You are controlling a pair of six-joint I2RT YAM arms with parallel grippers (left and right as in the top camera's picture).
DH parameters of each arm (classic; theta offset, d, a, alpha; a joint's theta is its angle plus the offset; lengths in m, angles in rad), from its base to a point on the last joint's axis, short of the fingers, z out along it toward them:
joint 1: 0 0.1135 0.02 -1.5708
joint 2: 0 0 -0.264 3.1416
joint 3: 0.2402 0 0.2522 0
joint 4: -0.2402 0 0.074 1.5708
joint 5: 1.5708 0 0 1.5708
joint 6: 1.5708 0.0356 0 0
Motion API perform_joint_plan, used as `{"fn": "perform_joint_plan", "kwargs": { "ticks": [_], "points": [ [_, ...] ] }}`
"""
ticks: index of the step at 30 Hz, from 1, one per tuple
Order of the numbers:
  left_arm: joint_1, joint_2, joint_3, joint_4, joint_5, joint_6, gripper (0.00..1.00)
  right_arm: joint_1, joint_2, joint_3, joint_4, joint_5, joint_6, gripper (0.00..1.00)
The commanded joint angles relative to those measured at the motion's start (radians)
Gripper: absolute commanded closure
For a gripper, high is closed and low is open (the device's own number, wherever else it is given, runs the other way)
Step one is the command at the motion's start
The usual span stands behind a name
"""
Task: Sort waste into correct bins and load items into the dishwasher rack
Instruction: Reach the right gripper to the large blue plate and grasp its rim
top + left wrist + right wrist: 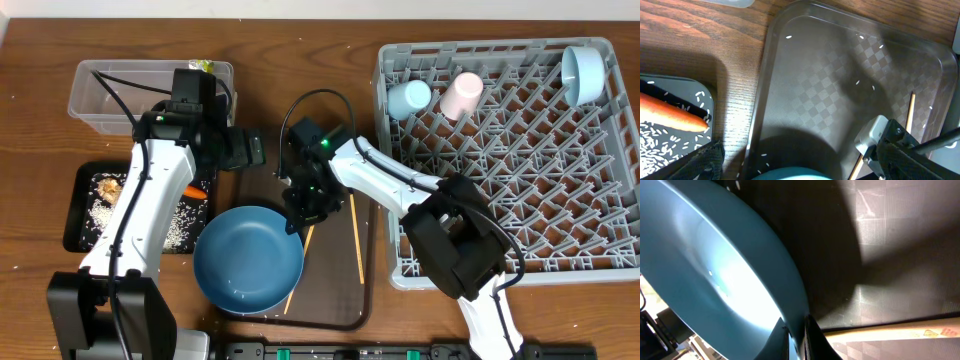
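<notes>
Wooden table (40, 40) all round. The right gripper (300, 214) is pinched on the rim of the plate (245, 262), whose bowl spreads just left of the fingers, overlapping the brown tray (330, 290). Chopsticks (357, 240) lie just right of them. Beyond, the left gripper (250, 150) hangs spread wide over that tray, holding nothing. I judge I'm loading the plate. Next I should lift it clear, carry it right to the rack (540, 170), and stand it between pegs.

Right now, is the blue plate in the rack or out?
Out: the plate lies on the brown tray, right gripper shut on its rim.
</notes>
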Motion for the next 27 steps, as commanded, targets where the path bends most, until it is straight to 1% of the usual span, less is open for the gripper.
{"fn": "perform_joint_plan", "kwargs": {
  "ticks": [1, 3, 8, 10, 13, 15, 17, 19, 20, 21, 23, 24, 27],
  "points": [
    [0.003, -0.005, -0.005, -0.003, -0.013, 0.006, 0.02, 0.012, 0.001, -0.013, 0.008, 0.0, 0.046, 0.94],
    [0.003, -0.005, -0.005, -0.003, -0.013, 0.006, 0.02, 0.023, 0.001, -0.021, 0.025, 0.004, 0.062, 0.94],
    [0.003, -0.005, -0.005, -0.003, -0.013, 0.006, 0.02, 0.035, 0.002, -0.041, 0.06, 0.015, 0.108, 0.83],
    [0.003, -0.005, -0.005, -0.003, -0.013, 0.006, 0.02, 0.035, 0.001, -0.046, 0.067, 0.015, 0.114, 0.74],
    [0.003, -0.005, -0.005, -0.003, -0.013, 0.006, 0.02, 0.035, 0.002, -0.048, 0.073, 0.014, 0.125, 0.66],
    [0.003, -0.005, -0.005, -0.003, -0.013, 0.006, 0.02, 0.039, 0.002, -0.048, 0.081, 0.014, 0.131, 0.66],
    [0.003, -0.005, -0.005, -0.003, -0.013, 0.006, 0.02, 0.041, 0.002, -0.048, 0.082, 0.014, 0.131, 0.69],
    [0.003, -0.005, -0.005, -0.003, -0.013, 0.006, 0.02, 0.043, 0.002, -0.048, 0.082, 0.014, 0.131, 0.76],
    [0.003, -0.005, -0.005, -0.003, -0.013, 0.006, 0.02, 0.043, 0.002, -0.048, 0.082, 0.014, 0.131, 0.87],
    [0.003, -0.005, -0.005, -0.003, -0.013, 0.006, 0.02, 0.043, 0.002, -0.048, 0.082, 0.014, 0.131, 0.94],
    [0.003, -0.005, -0.005, -0.003, -0.013, 0.006, 0.02, 0.043, 0.002, -0.048, 0.09, 0.014, 0.129, 0.96],
    [0.003, -0.005, -0.005, -0.003, -0.013, 0.006, 0.02, 0.043, 0.002, -0.048, 0.093, 0.014, 0.125, 0.99],
    [0.003, -0.005, -0.005, -0.003, -0.013, 0.006, 0.02, 0.034, 0.002, -0.048, 0.096, 0.011, 0.122, 0.99]
  ]
}}
